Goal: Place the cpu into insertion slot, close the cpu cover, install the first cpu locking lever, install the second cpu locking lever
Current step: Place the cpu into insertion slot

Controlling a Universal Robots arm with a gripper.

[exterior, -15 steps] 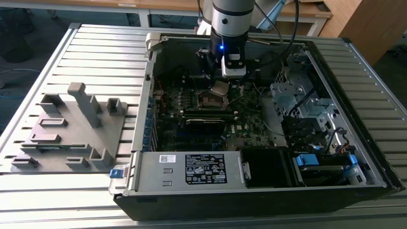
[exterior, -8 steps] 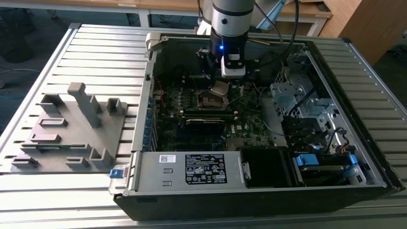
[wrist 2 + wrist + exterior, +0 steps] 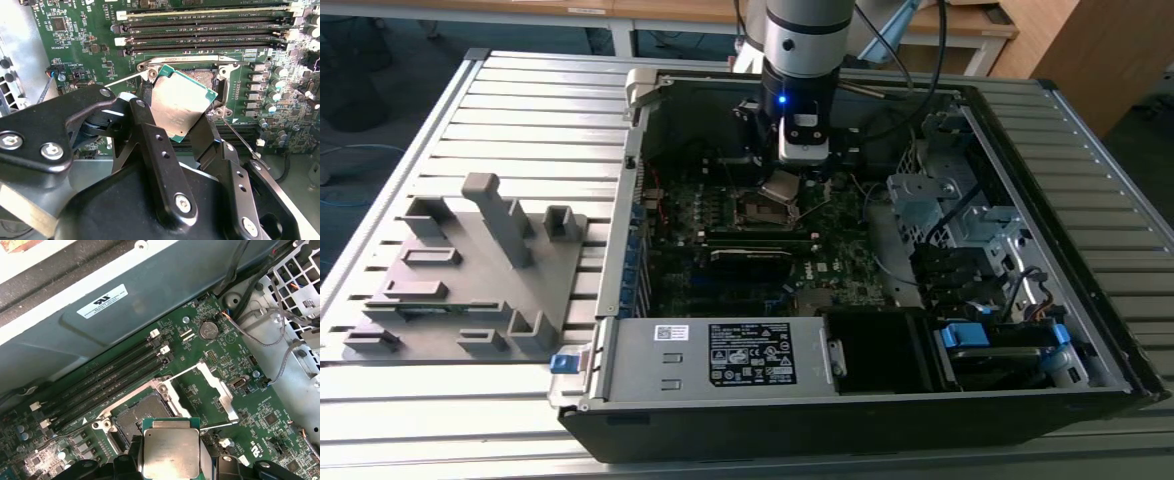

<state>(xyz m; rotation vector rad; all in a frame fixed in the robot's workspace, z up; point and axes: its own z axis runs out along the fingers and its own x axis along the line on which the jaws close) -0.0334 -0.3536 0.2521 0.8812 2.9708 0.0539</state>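
The cpu (image 3: 182,104), a flat square chip with a silver-grey top and green edge, hangs tilted in my gripper (image 3: 176,114), whose black fingers (image 3: 150,145) are shut on two opposite sides of it. In the exterior view the gripper (image 3: 785,178) holds the cpu (image 3: 782,186) just above the insertion slot (image 3: 766,210) on the motherboard. The first wrist view shows the cpu (image 3: 171,452) over the near edge of the dark square insertion slot (image 3: 134,417). The cpu cover (image 3: 220,390), a light metal frame with a square window, is swung open beside the slot. Thin locking levers (image 3: 245,144) stick out, unlatched.
The motherboard lies inside an open computer case (image 3: 627,300) on a slatted metal table. Long memory slots (image 3: 200,25) run beside the socket. Loose cables (image 3: 260,325) and a drive cage (image 3: 947,215) sit on the exterior view's right. A grey fixture plate (image 3: 454,270) stands outside, on the exterior view's left.
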